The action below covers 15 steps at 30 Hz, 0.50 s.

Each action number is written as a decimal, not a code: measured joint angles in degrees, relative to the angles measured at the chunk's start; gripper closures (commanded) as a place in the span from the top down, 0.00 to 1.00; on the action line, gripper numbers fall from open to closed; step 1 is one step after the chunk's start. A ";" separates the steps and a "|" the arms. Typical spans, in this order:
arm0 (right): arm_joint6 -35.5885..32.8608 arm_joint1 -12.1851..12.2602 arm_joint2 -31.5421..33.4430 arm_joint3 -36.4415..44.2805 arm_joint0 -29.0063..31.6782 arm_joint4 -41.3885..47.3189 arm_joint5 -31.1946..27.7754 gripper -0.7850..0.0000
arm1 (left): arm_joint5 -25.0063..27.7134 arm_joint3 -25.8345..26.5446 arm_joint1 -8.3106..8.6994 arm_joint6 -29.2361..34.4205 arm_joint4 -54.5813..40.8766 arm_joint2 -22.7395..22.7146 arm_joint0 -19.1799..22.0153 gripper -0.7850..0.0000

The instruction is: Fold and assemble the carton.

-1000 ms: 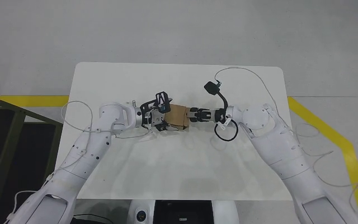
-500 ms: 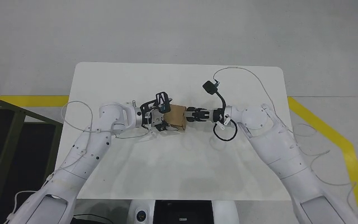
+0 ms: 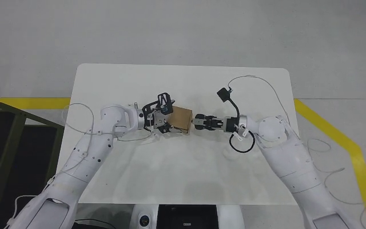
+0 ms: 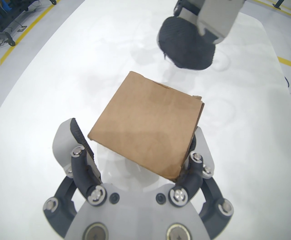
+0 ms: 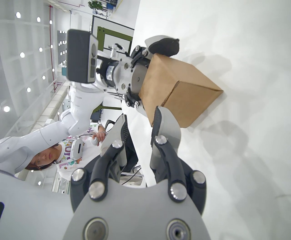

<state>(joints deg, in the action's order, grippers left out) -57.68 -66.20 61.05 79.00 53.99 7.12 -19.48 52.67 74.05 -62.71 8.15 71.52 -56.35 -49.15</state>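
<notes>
You're working in a robotics lab or industrial test hall. The smooth pale grey floor (image 3: 183,28) carries yellow taped safety lines (image 3: 34,103) beside the plain white table with rounded corners (image 3: 114,80). In the right wrist view, a white gridded ceiling holds rows of round lamps (image 5: 22,54). Black metal equipment frames with loose cables (image 4: 9,9) stand out on the floor.

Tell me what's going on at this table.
A two-armed robot is working on a brown cardboard carton on a white table. The left gripper is open around one end of the carton, a finger on each side. The right gripper sits just off the opposite end with its fingers open, apparently not touching the cardboard.
</notes>
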 measured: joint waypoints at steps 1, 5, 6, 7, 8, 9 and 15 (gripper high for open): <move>-0.39 0.15 0.47 0.34 0.51 0.51 -1.26 0.31 | 0.95 -0.18 0.16 -0.18 -0.96 -0.61 -0.12 1.00; -0.85 0.63 2.16 0.98 2.02 1.65 -5.26 0.71 | 4.22 0.60 0.99 -0.11 -3.17 -3.11 -1.10 1.00; -0.81 0.73 2.54 1.04 2.32 1.78 -6.22 1.00 | 4.87 1.03 1.22 -0.07 -3.60 -3.77 -1.46 1.00; -0.67 0.84 2.99 1.07 2.70 2.08 -7.61 1.00 | 5.33 1.79 1.53 -0.08 -4.32 -4.64 -2.04 1.00; -0.53 0.92 3.31 1.01 2.95 2.29 -8.65 1.00 | 5.41 2.47 1.79 -0.12 -5.02 -5.25 -2.55 1.00; -0.24 0.99 3.65 0.91 3.20 2.61 -9.69 1.00 | 5.40 3.20 2.08 -0.14 -5.83 -5.88 -3.08 1.00; 1.73 1.19 5.35 -0.96 4.16 5.65 -18.17 1.00 | 5.29 7.45 4.39 1.34 -11.45 -11.96 -6.22 1.00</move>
<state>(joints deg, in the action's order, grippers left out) -55.95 -65.02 66.40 78.03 58.15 12.77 -37.65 57.96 81.50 -58.32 9.50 60.07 -68.31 -55.38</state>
